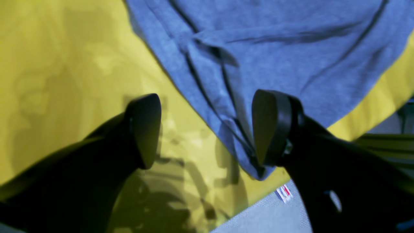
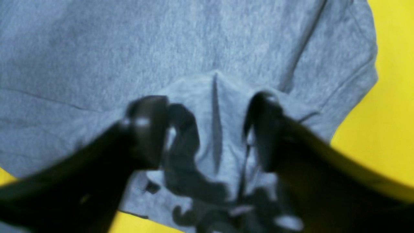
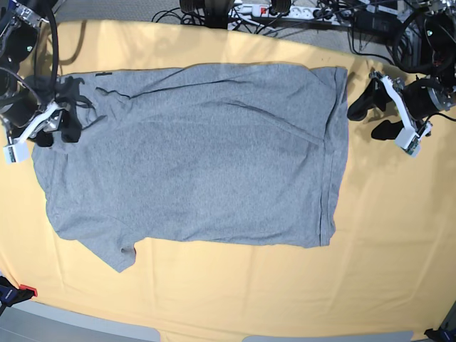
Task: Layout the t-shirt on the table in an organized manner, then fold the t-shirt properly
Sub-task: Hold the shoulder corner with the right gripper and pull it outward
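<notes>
Lying spread out on the worktop (image 3: pixel 214 299), the t-shirt (image 3: pixel 206 164) was observed plain grey side up, its hem toward the base view's right and its collar end toward that view's left. One sleeve was seen extended at the lower left of that view. Several long creases were noted across the body, and the cloth near the left edge was bunched.

The right end effector (image 2: pixel 207 129) was found with its jaws set wide apart, directly over the bunched cloth. A raised ridge of fabric was seen between the fingers (image 2: pixel 148 129); whether the fingers touched it could not be told, as the wrist view was blurred. Nothing was seen clamped.

The left end effector (image 1: pixel 207 129) was found with its jaws likewise set wide, hovering at the hem corner of the shirt. One finger (image 1: pixel 271 126) was seen over the cloth edge, the other over bare worktop. Nothing was held. In the base view this end effector was seen just beside the hem, apart from it.
</notes>
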Robot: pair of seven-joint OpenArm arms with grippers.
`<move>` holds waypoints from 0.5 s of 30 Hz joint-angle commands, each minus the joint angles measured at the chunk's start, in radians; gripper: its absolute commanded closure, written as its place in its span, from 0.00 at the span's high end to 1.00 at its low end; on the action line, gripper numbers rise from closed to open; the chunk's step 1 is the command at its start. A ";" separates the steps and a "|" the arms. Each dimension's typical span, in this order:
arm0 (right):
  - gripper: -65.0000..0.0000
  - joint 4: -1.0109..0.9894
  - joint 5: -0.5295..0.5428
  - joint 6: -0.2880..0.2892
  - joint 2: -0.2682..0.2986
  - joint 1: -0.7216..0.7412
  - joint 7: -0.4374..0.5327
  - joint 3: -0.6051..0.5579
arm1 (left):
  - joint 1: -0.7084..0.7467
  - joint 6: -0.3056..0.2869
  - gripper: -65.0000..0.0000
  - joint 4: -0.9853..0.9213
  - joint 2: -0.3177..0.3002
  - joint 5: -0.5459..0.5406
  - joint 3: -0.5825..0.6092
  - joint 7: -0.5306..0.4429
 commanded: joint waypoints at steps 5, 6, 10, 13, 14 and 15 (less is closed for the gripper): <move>0.72 0.107 0.100 0.002 0.051 0.006 -0.061 0.128 | -0.008 0.000 0.69 0.013 -0.017 -0.001 -0.010 -0.022; 0.72 0.123 0.141 0.000 0.051 -0.003 -0.084 0.161 | -0.008 0.001 0.69 0.013 -0.017 -0.001 -0.010 -0.022; 0.72 0.137 0.229 0.002 0.050 -0.092 -0.124 0.250 | -0.008 0.001 0.69 0.013 -0.017 -0.001 -0.010 -0.022; 0.72 0.125 0.225 0.028 0.048 -0.176 -0.121 0.271 | -0.008 0.001 0.69 0.013 -0.018 -0.001 -0.016 -0.022; 0.72 0.115 0.222 0.026 0.047 -0.197 -0.115 0.275 | -0.008 0.002 0.69 0.013 -0.018 -0.001 -0.018 -0.022; 0.72 0.102 0.220 0.026 0.045 -0.216 -0.113 0.277 | -0.008 0.013 0.69 0.013 -0.018 -0.001 -0.021 -0.022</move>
